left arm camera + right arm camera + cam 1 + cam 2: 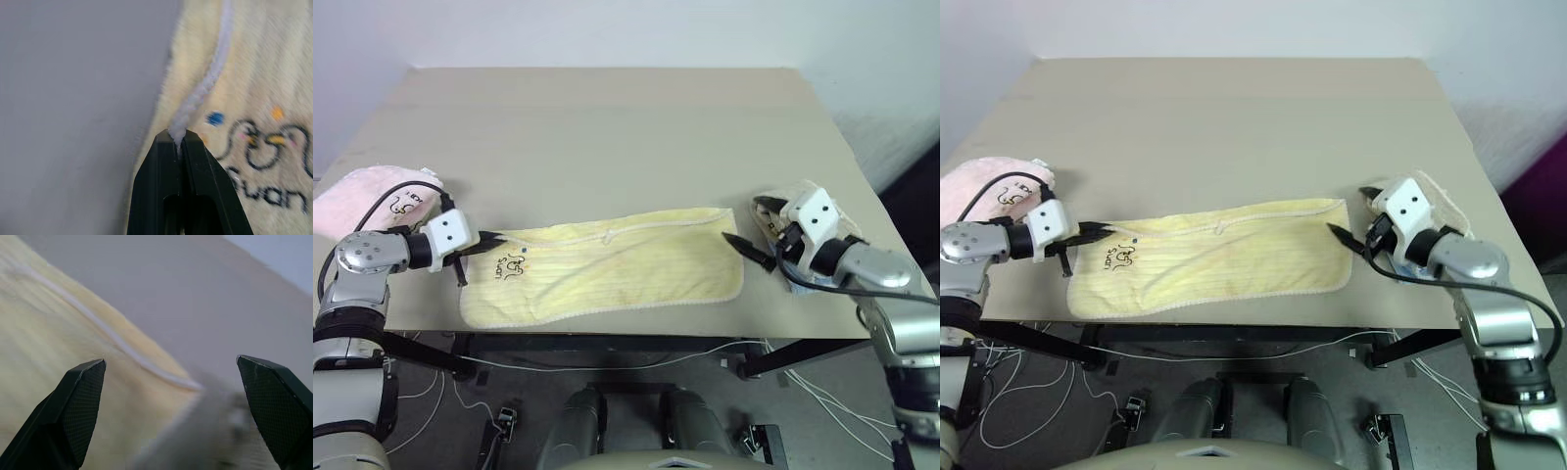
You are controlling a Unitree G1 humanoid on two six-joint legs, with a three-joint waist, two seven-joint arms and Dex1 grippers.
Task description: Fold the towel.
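1. The towel [607, 269] is the pale yellow ribbed one, spread flat along the near edge of the bench [607, 127], long side running left to right.
2. Its print sits at the towel's left end: a black squiggly animal outline with small blue and orange dots, and under it lettering that looks like "wan". The first letter is cut off behind the gripper in the left wrist view, so I can't swear to the whole word.
3. The left gripper [489, 237] is at the towel's far-left corner, jaws pinched closed on the whitish stitched edge [205, 83].
4. The right gripper [752, 227] sits just off the towel's right end, jaws spread wide with nothing between them.
5. A pink fluffy towel [367, 196] lies left of the yellow towel, partly cut off by the frame. It has black print too, too small to read.
6. A beige folded towel [1440, 211] is right of the yellow towel, mostly hidden behind the right arm.
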